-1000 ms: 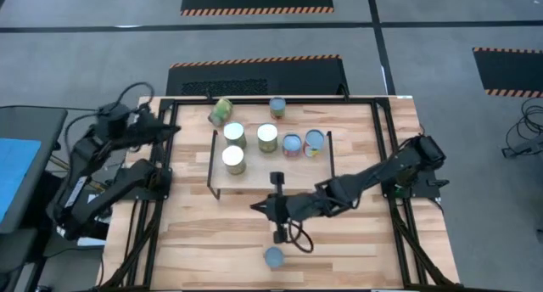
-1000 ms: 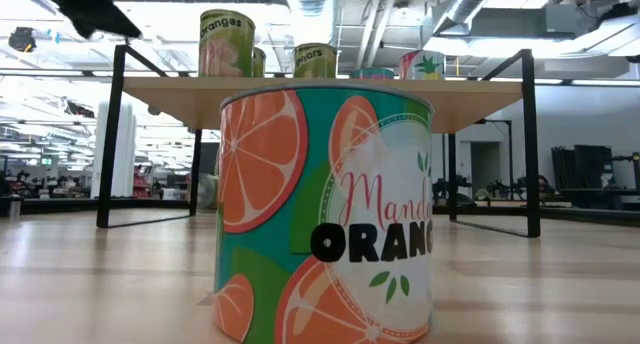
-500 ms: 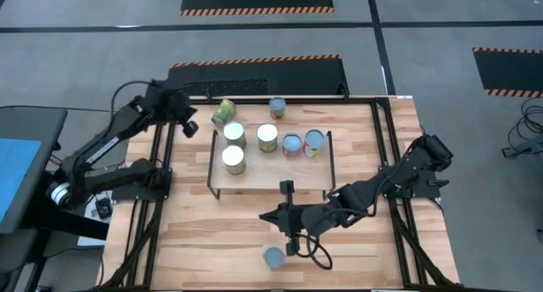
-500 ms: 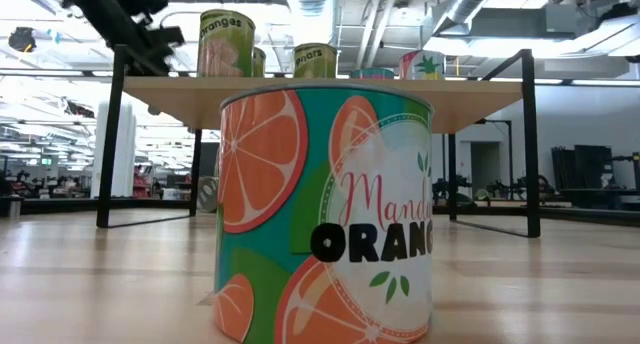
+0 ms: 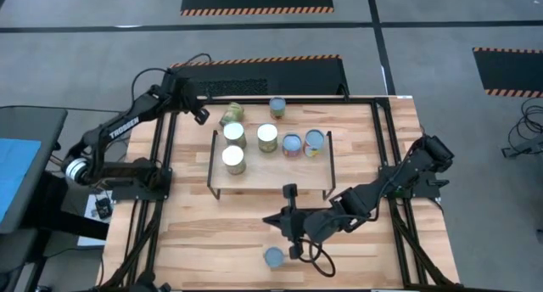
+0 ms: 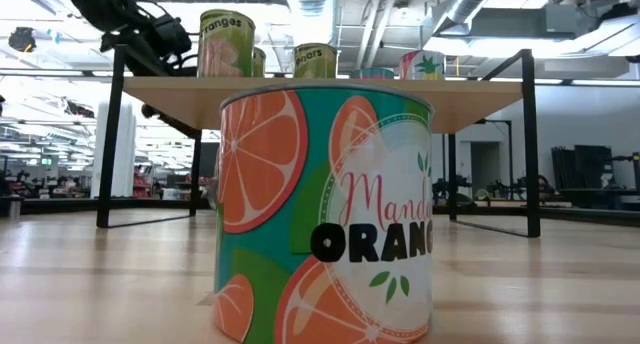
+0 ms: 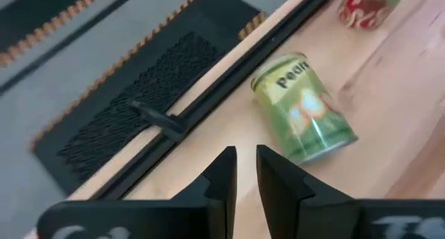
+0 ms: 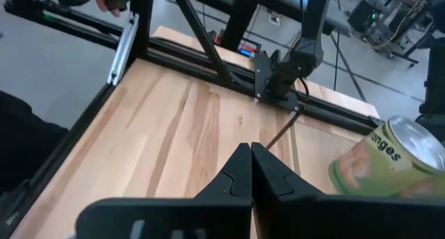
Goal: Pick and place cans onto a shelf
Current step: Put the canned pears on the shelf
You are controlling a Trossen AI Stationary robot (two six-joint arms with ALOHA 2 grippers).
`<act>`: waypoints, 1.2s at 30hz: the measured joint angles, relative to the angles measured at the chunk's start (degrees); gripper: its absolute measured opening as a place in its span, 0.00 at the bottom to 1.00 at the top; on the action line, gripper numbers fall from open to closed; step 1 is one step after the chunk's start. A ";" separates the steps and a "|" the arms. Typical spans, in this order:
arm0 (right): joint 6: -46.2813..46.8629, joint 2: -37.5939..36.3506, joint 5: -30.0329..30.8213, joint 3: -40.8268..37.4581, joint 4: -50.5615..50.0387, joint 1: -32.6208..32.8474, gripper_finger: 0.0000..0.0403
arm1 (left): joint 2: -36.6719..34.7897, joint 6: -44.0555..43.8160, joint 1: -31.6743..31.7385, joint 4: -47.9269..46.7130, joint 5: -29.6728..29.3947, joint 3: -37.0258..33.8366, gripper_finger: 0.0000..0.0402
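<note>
Left tool (image 7: pixel 246 171) near a tipped can (image 7: pixel 304 105)
Its fingers stand slightly apart, empty; the right tool (image 8: pixel 250 171) is closed, empty, over the tabletop (image 5: pixel 212 233). Five cans stand on the shelf (image 5: pixel 271 177).

Shelf (image 5: pixel 280 177) bears five cans (image 5: pixel 233 160); table (image 5: pixel 221 228) three.

Green pear can (image 7: pixel 306 107) on its side on the table, just ahead of the left gripper's fingertips (image 7: pixel 224 158). Five cans (image 5: pixel 267 138) upright on the shelf (image 5: pixel 271 177). Mandarin-orange can (image 5: pixel 273 257) upright near the right gripper's fingers (image 8: pixel 245 162).
</note>
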 joint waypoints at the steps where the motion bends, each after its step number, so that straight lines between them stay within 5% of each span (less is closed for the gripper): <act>1: 0.33 0.00 0.08 0.00 -0.62 0.01 0.03 | 0.53 -0.65 0.86 0.63 1.84 0.00 0.11; 8: 4.71 -0.02 1.63 -0.72 -6.28 1.54 0.02 | 4.69 -2.51 5.03 6.24 9.30 0.00 0.01; 17: 12.29 -1.50 5.97 -12.29 2.03 5.85 0.01 | 7.13 -0.96 4.78 7.17 12.29 2.67 0.00; 28: 14.08 -3.42 13.55 -20.52 10.04 11.44 0.01 | -1.13 -1.99 2.71 9.84 14.96 2.64 0.00; 36: 7.45 -4.73 4.17 -30.40 27.88 7.81 0.01 | -13.09 -3.27 -1.79 15.32 14.75 -2.69 0.00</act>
